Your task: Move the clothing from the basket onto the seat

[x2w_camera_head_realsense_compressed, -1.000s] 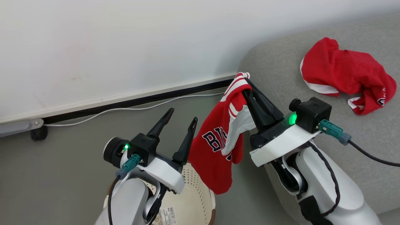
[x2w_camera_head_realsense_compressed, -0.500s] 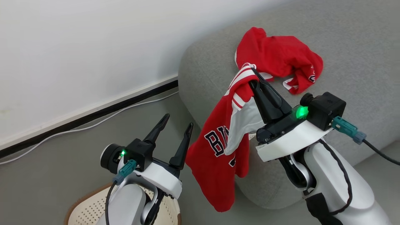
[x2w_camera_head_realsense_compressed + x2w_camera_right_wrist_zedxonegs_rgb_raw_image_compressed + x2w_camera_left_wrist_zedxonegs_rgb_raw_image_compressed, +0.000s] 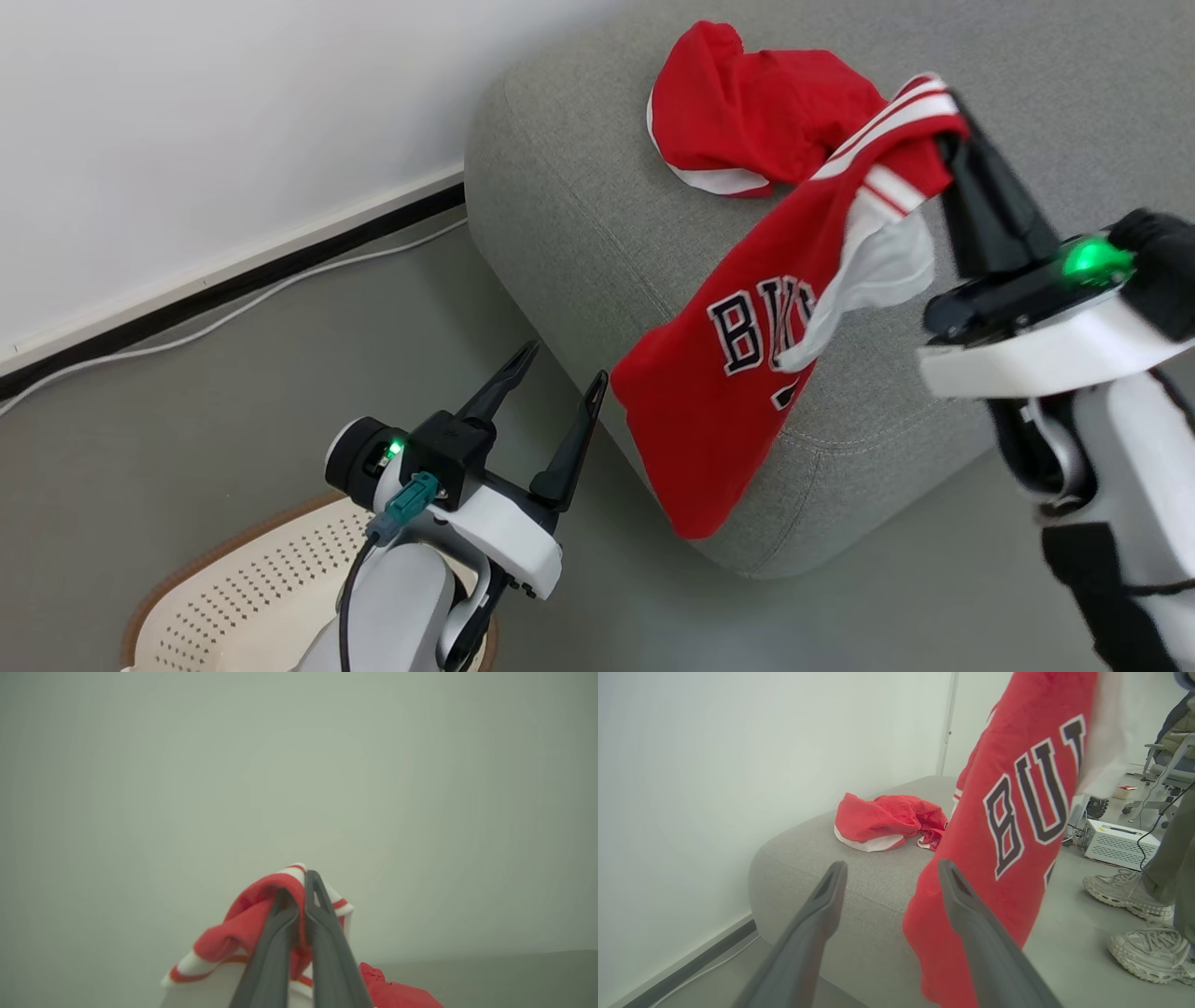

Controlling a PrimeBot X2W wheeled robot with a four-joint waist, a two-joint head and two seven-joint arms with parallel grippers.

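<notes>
Pinching the white-striped trim of the red jersey [image 3: 738, 392], the right gripper [image 3: 950, 140] has its two dark fingers pressed together on the cloth, with a small bunch of it folded over the tips. I think the hold is taken at one edge only so that the rest can hang free by its own weight and not as a ball. From this point the jersey falls slanted across the near edge of the seat [image 3: 579, 215]. Its lower end hangs past that edge, beside the rounded front corner, above the floor [image 3: 187, 420]. Whether the cloth already touches the seat top, I cannot tell. The white inner side is turned outward near the grip.

The left gripper [image 3: 567, 362] stands with its fingers wide apart and nothing between them, past the edge of the basket [image 3: 243, 579], which sits on the floor apart from the seat. Probably it waits there, ready for another reach. The part of the basket that can be seen has no garment in it.

A second red garment [image 3: 756, 112] lies crumpled on the seat top, toward the far edge, so the task looks at least half finished.

On the jersey, big black letters [image 3: 1031, 798] with a white outline read "BU"; the following ones are hidden by a fold. No other writing is readable.
</notes>
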